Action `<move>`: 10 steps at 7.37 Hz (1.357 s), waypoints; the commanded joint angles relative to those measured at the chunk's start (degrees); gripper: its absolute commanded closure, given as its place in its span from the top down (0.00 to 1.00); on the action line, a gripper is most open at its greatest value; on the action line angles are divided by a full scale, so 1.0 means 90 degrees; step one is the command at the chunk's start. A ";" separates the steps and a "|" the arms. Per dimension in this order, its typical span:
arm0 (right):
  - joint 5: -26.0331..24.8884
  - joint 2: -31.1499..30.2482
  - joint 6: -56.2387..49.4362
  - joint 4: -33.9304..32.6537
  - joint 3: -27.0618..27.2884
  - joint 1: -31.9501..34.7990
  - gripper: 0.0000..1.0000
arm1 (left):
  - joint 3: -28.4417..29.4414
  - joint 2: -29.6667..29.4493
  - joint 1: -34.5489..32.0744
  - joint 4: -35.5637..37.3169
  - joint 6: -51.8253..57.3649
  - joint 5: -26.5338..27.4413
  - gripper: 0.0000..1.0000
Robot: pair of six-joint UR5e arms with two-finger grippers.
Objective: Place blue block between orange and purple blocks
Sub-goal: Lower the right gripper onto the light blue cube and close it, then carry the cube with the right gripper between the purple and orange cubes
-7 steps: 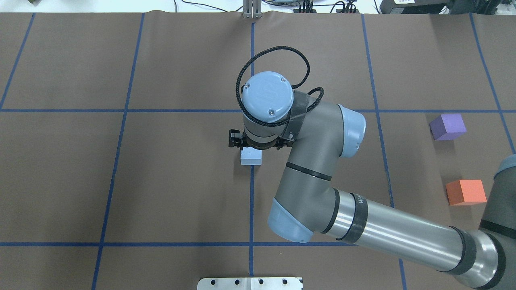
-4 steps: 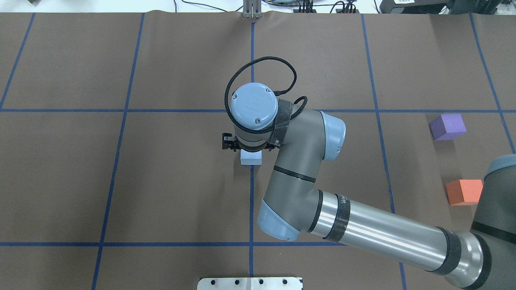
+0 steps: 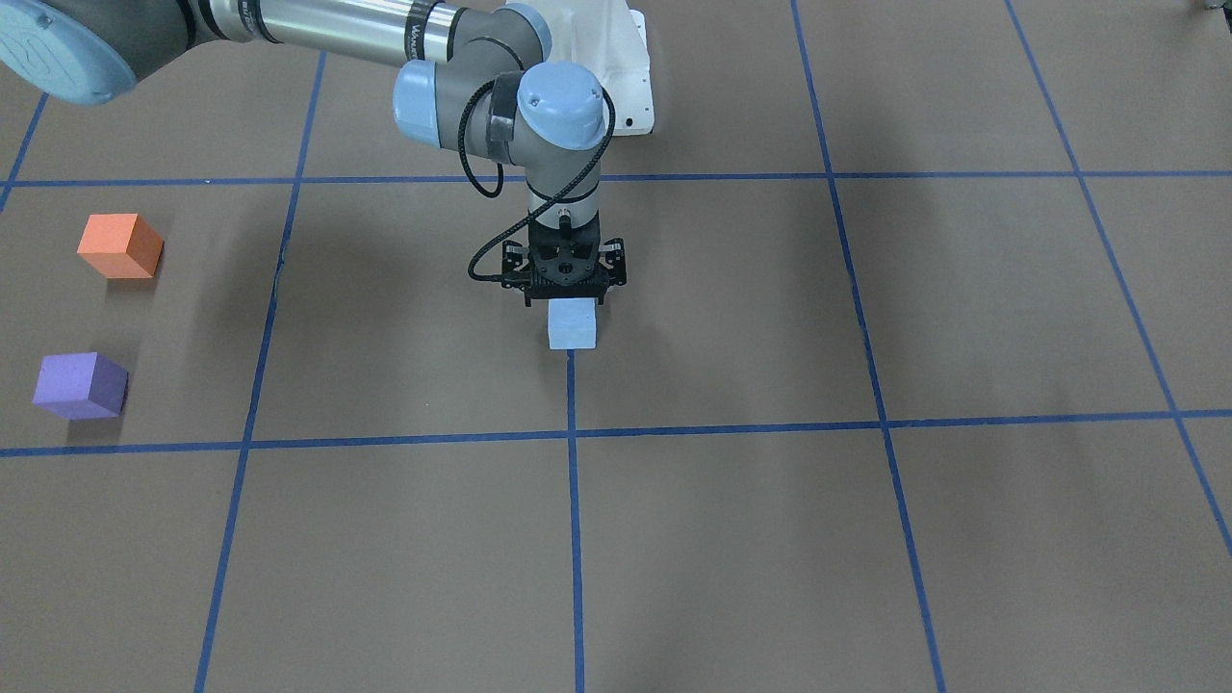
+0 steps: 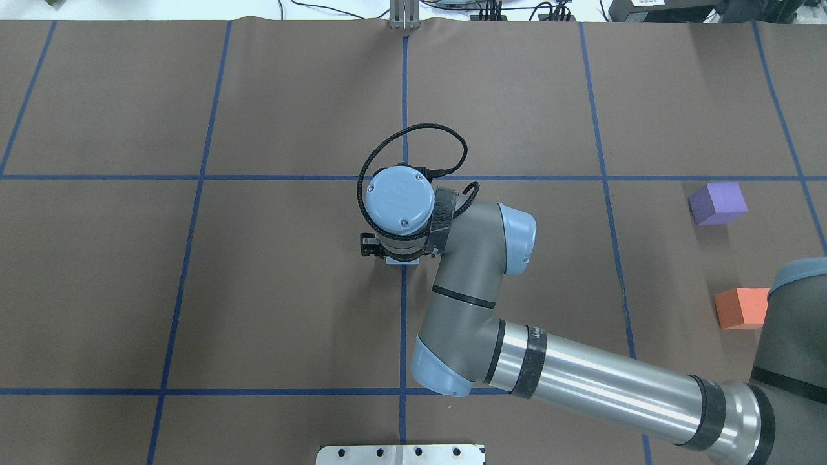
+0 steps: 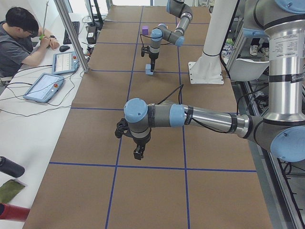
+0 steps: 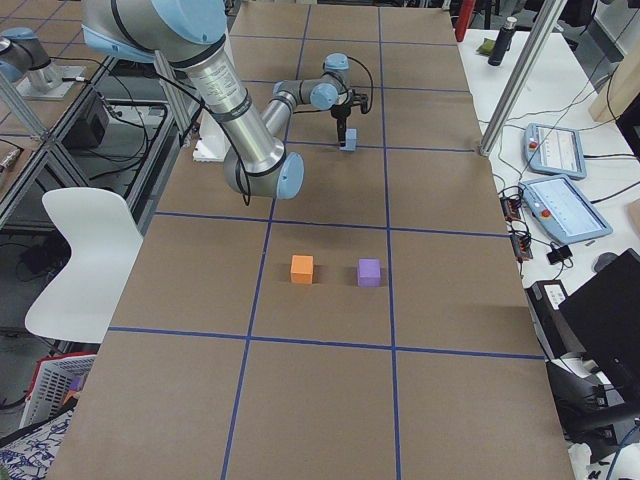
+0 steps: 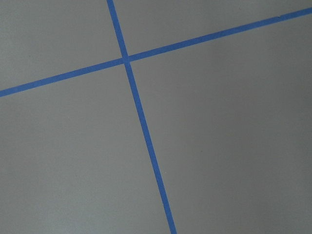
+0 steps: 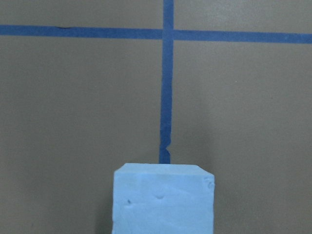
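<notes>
The blue block [image 3: 574, 327] is found in the middle of the brown table [image 3: 866, 529], right on a blue tape line [image 3: 572, 395]. The right gripper [image 3: 575, 294] is pointed straight down, just above the block. Its fingers are seen spread apart, wider than the block, and nothing is held in them. It cannot be told if the block is touched.

The orange block [image 3: 118, 245] and the purple block [image 3: 80, 386] are set near each other on the robot's right side, with a gap between them. The blue block is well apart from both.

The left gripper [image 5: 138, 155] is seen only from the side, over the table, so it cannot be told if its fingers are apart or together.
</notes>
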 commanded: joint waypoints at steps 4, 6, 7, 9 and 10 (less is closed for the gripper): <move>0.0117 -0.0084 -0.0053 0.0153 0.0254 0.0237 0.00 | 0.0042 0.0000 0.0000 -0.0010 0.0000 -0.0001 1.00; 0.0517 -0.0823 -0.0209 -0.0312 0.1461 0.0637 0.00 | 0.0091 0.0010 0.0000 -0.0262 -0.0184 -0.0010 1.00; 0.0809 -0.1214 -0.0606 -0.0944 0.2309 0.0968 0.00 | 0.0091 0.0019 -0.0009 -0.0476 -0.0650 -0.0001 1.00; 0.1259 -0.1975 -0.1504 -0.1545 0.3280 0.1719 0.00 | 0.0062 0.0175 -0.0010 -0.0712 -0.0801 -0.0001 1.00; 0.1522 -0.2685 -0.2021 -0.1488 0.3652 0.2023 0.00 | 0.0061 0.0176 0.0000 -0.0713 -0.0810 -0.0001 1.00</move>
